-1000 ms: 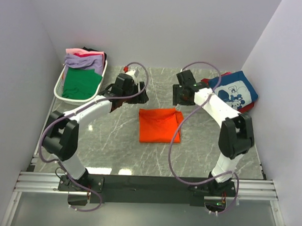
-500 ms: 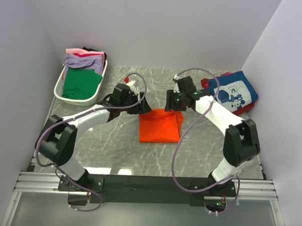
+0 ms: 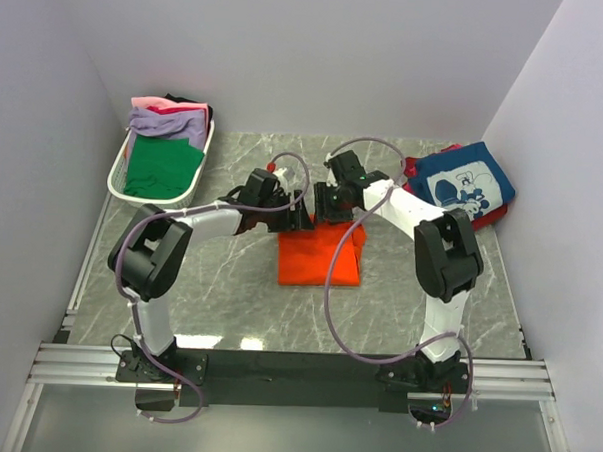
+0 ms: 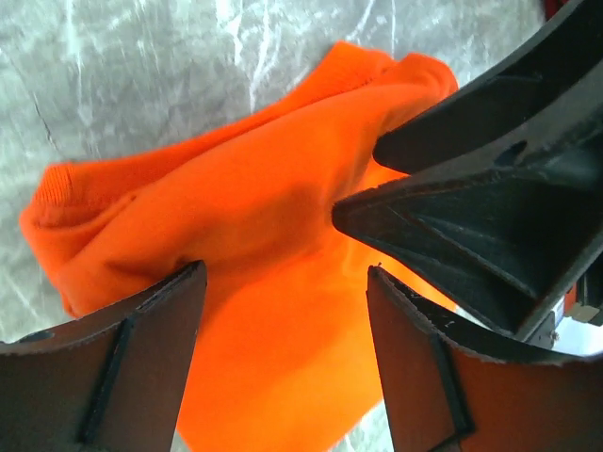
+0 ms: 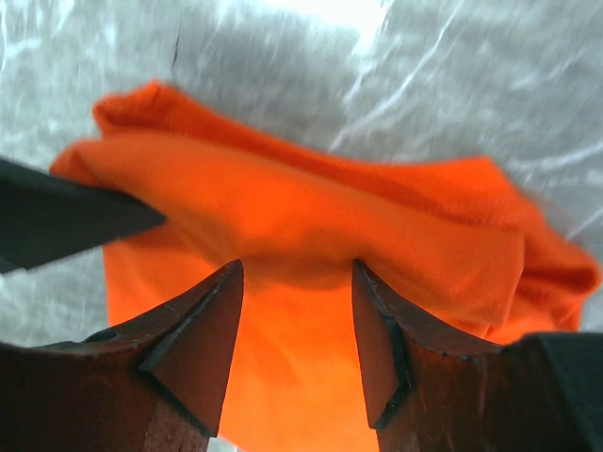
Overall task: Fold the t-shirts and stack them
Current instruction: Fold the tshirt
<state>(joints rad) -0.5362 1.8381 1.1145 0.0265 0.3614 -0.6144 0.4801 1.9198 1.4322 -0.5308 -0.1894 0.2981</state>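
Top external view: folded orange t-shirt lies flat mid-tabletop, with both arms reaching to its far edge. Left end effector is wide open and holds nothing, fingers poised over the cloth. Right end effector is also parted, a raised fold of orange cloth just beyond its tips, no pinch visible. Navy cartoon-print t-shirt sits far right. Green t-shirt lies in the white basket far left.
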